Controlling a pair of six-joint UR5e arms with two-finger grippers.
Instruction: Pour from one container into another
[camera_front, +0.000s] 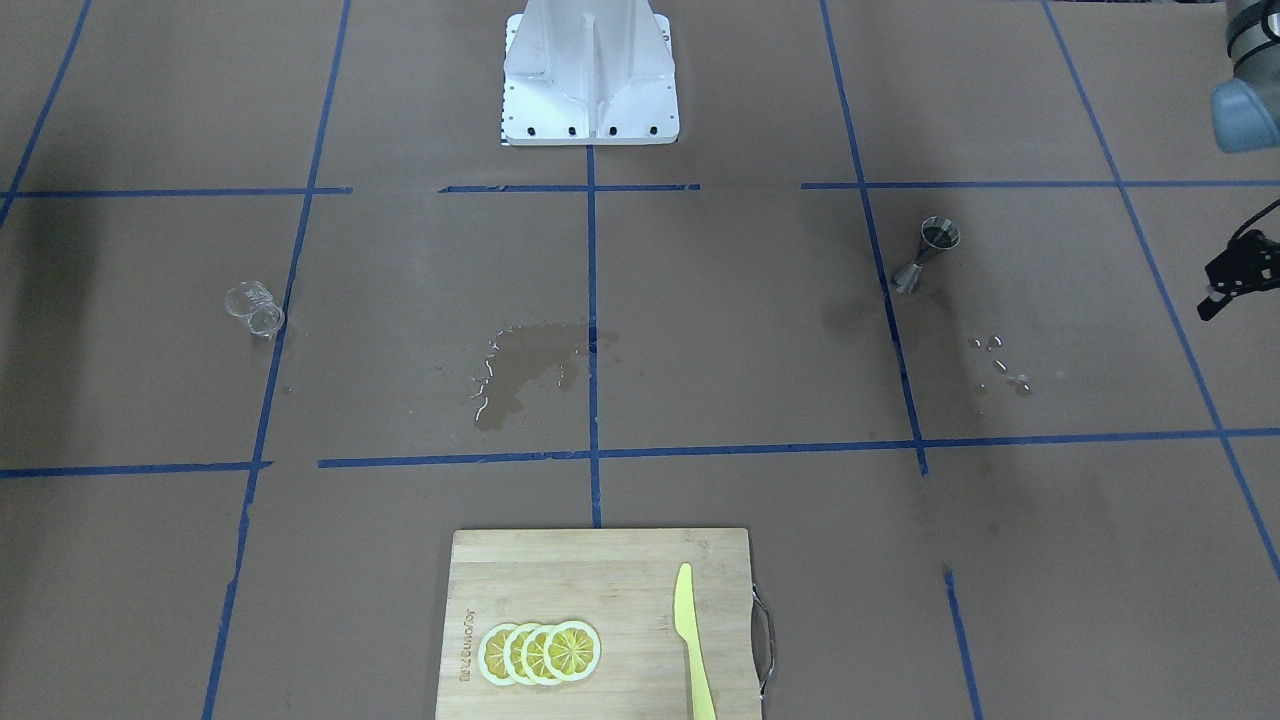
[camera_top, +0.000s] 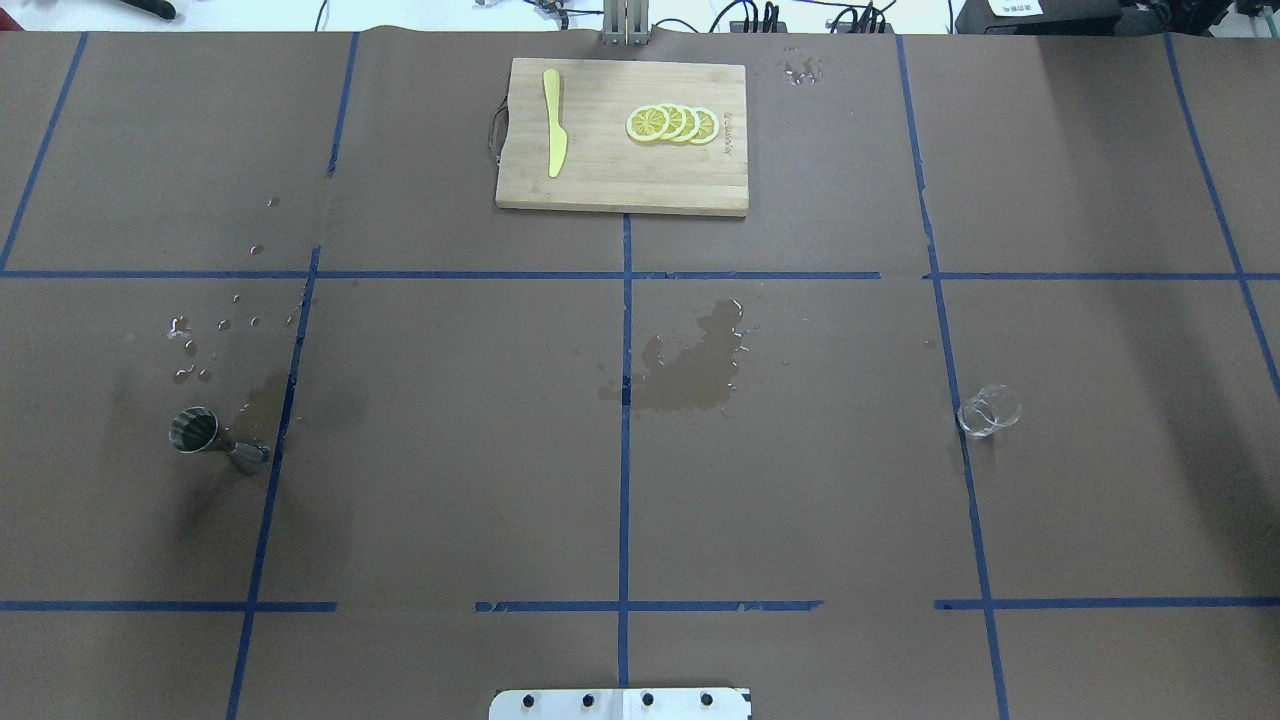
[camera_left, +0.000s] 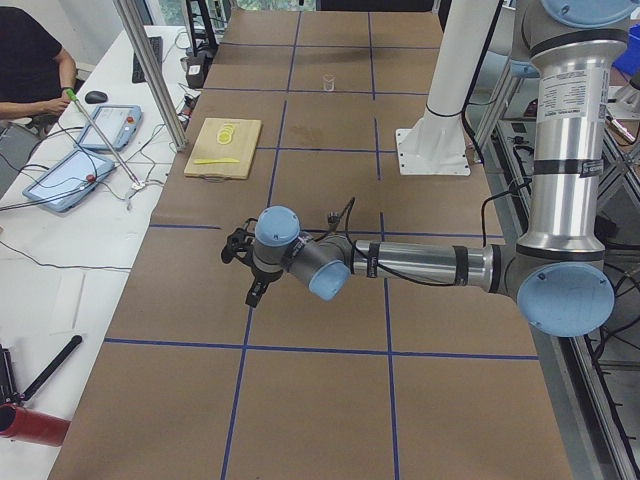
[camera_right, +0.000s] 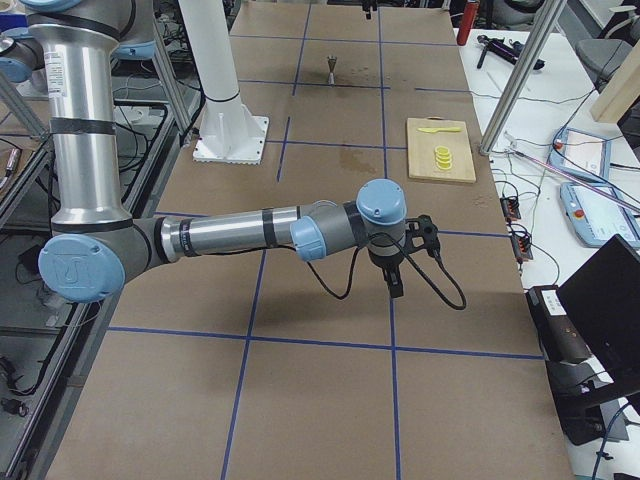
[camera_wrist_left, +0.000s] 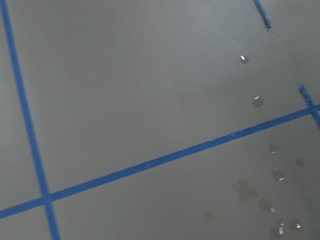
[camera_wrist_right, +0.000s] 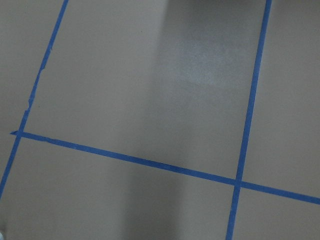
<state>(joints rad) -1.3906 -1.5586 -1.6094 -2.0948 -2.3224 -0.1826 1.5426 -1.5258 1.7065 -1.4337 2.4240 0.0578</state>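
Front view: cup (camera_front: 255, 308) stands at the view's left and jigger (camera_front: 927, 255) at its right, with a puddle (camera_front: 525, 365) between. Left gripper (camera_front: 1228, 282) is at the edge, spread unclear. Right-side view: right gripper (camera_right: 396, 280) hovers, spread unclear.

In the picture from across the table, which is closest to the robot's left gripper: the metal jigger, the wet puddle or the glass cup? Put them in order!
Starting from the left gripper at that view's right edge:
1. The jigger, on the right side, is nearest.
2. The puddle, in the middle, comes next.
3. The glass cup, far left, is farthest.
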